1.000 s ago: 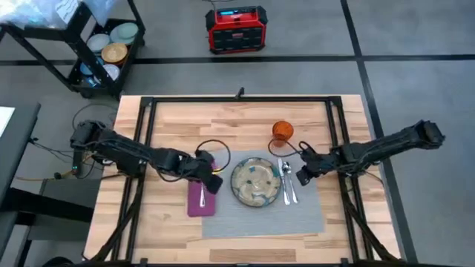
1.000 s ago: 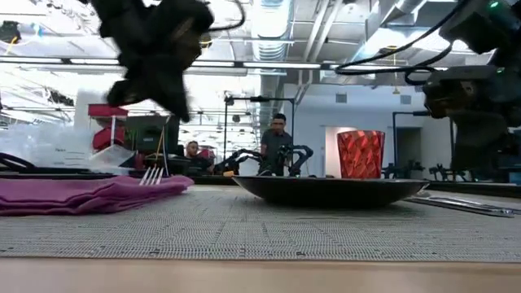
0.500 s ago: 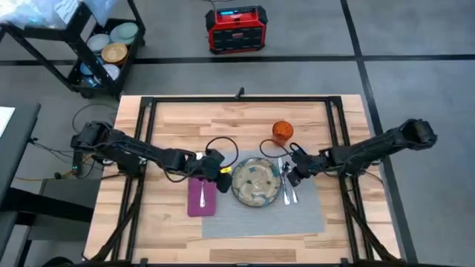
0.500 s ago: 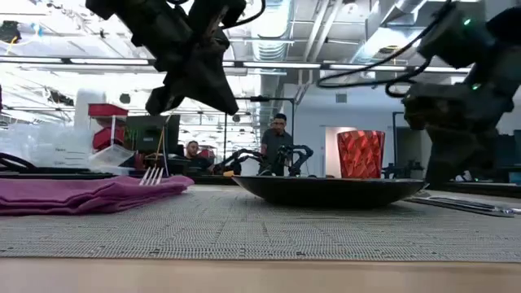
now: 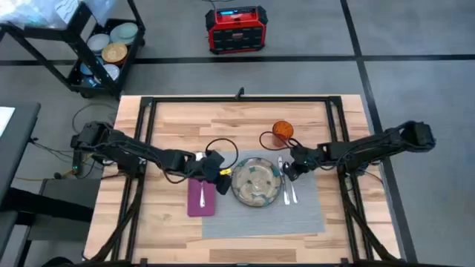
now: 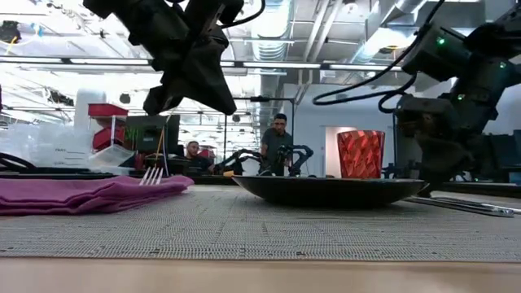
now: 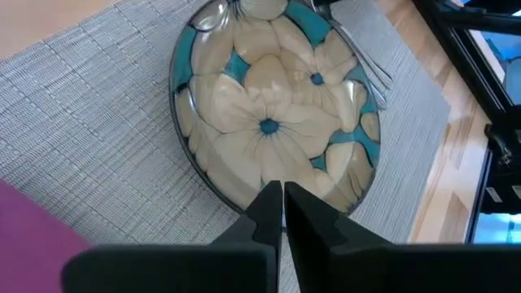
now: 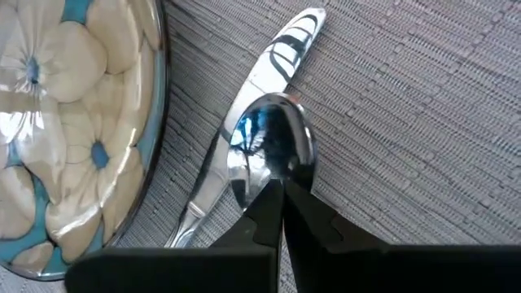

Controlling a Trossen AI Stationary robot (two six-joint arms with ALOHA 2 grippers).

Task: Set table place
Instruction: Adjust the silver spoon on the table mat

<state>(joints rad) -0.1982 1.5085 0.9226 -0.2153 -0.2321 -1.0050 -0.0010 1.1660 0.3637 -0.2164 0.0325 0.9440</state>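
on the light wooden plank table (image 5: 245, 122) the place looks nearly complete: the grey woven placemat (image 5: 256, 215) carries the round flower-patterned plate (image 5: 256, 182), the magenta cloth napkin (image 5: 201, 197) with a silver fork (image 6: 151, 174) on it lies beside it, and the silver knife (image 8: 244, 114) and silver spoon (image 8: 269, 146) lie on the plate's other side, the small orange cup (image 5: 282, 130) beyond them. the left gripper (image 7: 282, 203), fingers pressed together and empty, hovers at the plate's edge. the right gripper (image 8: 282, 203), also clenched, sits at the spoon's bowl. probably only small adjustments remain.
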